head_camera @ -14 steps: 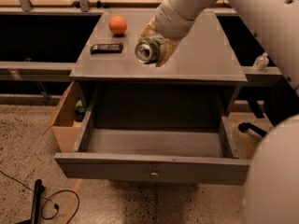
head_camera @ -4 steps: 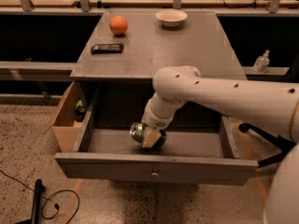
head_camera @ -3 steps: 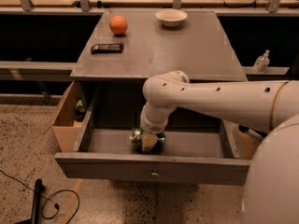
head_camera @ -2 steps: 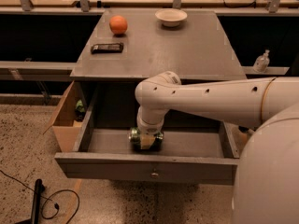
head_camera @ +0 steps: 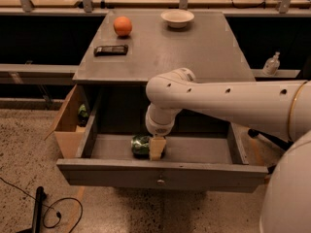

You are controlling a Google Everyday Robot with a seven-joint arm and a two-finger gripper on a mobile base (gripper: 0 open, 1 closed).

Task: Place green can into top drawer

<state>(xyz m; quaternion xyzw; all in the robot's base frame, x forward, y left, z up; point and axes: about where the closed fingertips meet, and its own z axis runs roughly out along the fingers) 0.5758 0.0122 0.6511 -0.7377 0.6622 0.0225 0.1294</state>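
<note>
Lowered since before, the small green mottled can [head_camera: 140,144] lies inside the wide grey top drawer [head_camera: 112,171], against the pale gripper [head_camera: 152,148]. Whether it is gripped cannot be told. If the gripper is withdrawn sideways, the can could be rolled.

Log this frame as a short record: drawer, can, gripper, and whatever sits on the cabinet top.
drawer: top drawer pulled open, round knob on its front panel
can: green can inside the drawer, low near the front, left of centre
gripper: gripper reaching down into the drawer, right at the can's right side
cabinet top: orange, white bowl, flat black bar
left of cabinet: tan wooden box
task status: can is in the drawer; whether it is released cannot be told
</note>
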